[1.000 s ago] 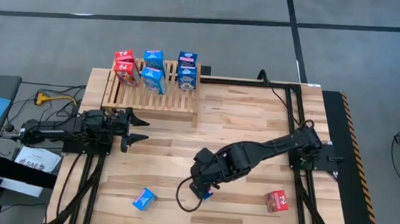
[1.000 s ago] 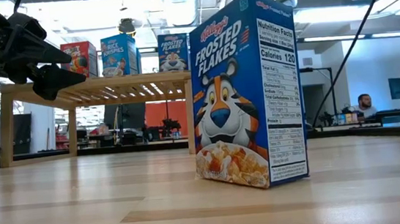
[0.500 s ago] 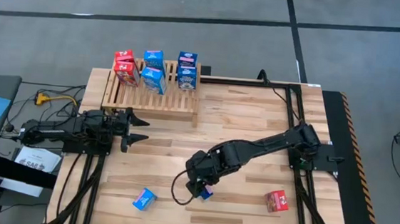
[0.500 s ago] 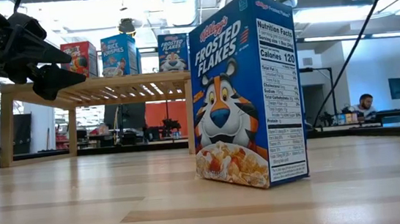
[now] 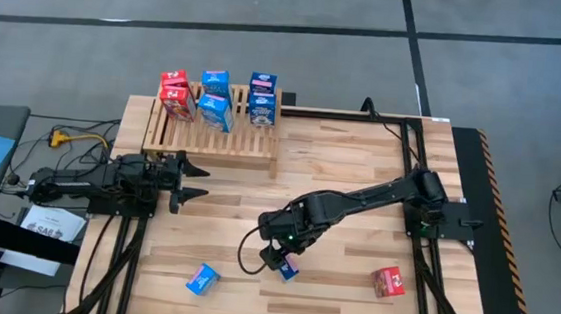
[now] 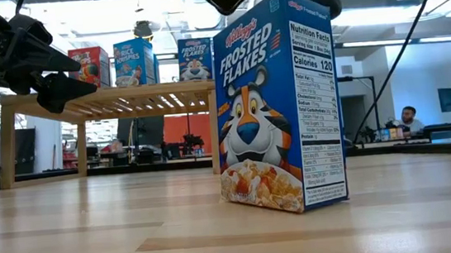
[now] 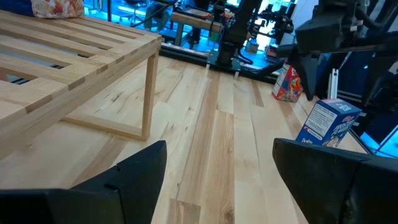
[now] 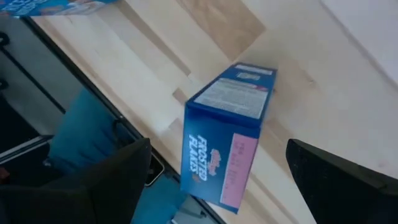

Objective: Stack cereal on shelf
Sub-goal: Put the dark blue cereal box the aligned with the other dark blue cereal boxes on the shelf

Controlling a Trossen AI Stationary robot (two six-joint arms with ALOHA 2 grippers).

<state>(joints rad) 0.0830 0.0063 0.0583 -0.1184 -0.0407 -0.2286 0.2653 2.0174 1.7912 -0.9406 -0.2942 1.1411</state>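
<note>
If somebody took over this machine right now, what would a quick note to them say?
Right claw: open, hanging over the upright Frosted Flakes box at mid-table, not gripping.
Left claw: open, empty, waiting beside the shelf.
Done: six boxes on the shelf.
Left: the Frosted Flakes box, a blue box and a red box near the table's front edge.

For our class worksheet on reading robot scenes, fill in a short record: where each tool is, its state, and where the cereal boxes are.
right tool: open, above the upright blue Frosted Flakes cardboard box, not gripping it
left tool: open, waiting beside the low light-wood slatted shelf
on shelf: six boxes, red and blue
on tabletop: blue box standing upright, red box
</note>
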